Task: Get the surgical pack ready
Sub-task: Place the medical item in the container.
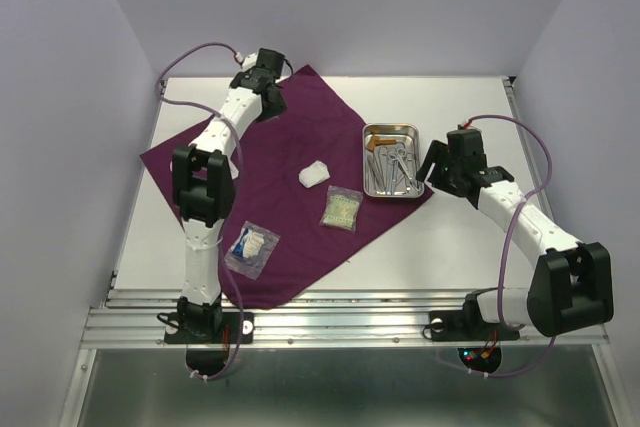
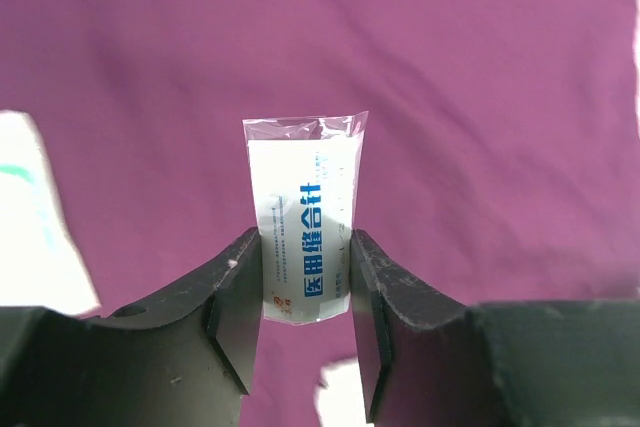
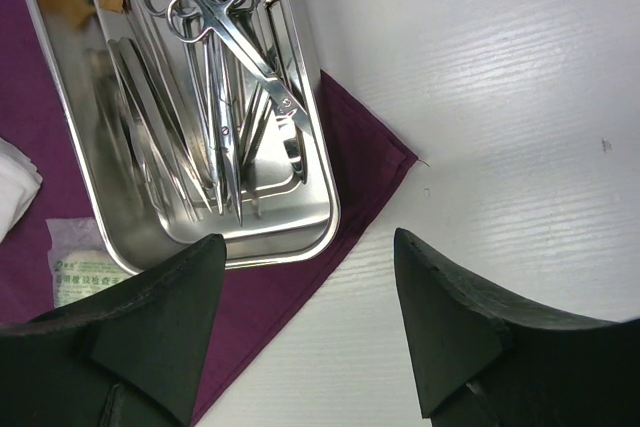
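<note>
While left tool (image 2: 303, 272) clamps one packet (image 2: 300, 197) | right tool (image 3: 308, 247) apart | cloth (image 1: 290, 142): two packets (image 1: 251, 248) (image 1: 342, 209)

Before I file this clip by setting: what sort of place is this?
Likely a robotics test cell, not an operating room: plain walls box in a white table, left arm and right arm bolted at its edge, scissors lying in a steel tray.

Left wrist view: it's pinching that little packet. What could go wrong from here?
1. The left end effector grips the packet only by its lower end, so the slick film could slip or twist free.
2. The right end effector hangs open just beside the steel tray. A careless move might knock it and jostle the scissors inside.
</note>
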Robot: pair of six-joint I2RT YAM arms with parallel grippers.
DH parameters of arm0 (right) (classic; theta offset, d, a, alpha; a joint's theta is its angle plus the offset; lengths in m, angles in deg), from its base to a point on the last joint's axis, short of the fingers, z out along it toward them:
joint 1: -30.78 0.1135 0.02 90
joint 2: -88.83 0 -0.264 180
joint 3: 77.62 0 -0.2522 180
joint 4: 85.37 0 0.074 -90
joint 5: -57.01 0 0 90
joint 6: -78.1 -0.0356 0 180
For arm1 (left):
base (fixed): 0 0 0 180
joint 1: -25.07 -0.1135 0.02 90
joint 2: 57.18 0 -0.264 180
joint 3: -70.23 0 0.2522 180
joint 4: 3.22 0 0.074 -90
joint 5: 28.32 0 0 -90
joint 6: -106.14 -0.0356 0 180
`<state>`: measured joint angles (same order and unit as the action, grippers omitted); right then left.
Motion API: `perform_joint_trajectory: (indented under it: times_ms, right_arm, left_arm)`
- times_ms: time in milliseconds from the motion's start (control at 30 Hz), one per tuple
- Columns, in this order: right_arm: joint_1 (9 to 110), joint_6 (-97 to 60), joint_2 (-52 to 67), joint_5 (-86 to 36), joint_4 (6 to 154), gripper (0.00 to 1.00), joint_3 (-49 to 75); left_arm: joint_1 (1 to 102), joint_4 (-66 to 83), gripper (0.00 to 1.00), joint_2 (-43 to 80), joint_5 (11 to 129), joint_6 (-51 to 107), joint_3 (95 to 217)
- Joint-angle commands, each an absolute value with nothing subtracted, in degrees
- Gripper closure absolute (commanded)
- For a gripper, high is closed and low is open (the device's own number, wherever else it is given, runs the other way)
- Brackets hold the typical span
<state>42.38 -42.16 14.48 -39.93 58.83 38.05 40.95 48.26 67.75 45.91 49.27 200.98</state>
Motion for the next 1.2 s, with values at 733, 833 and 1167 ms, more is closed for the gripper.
perform_joint_trajectory:
  times_ms: [733, 833, 1167]
  right_arm:
    - [42.12, -42.4, 17.46, -41.96, 59.86, 0.27, 37.56]
    - [42.12, -42.31, 17.55, -42.04, 59.78, 0.27, 37.73]
    - [42.12, -42.4, 17.2, -42.05, 59.78, 0.27, 37.82]
  left_arm:
    - [61.11, 43.59, 0.56, 75.45, 66.16, 48.05, 218.2]
    - [61.55, 40.35, 0.56, 76.41, 68.96, 47.87, 218.29]
    - [62.95, 37.7, 0.56, 81.07, 71.44, 48.57, 219.87]
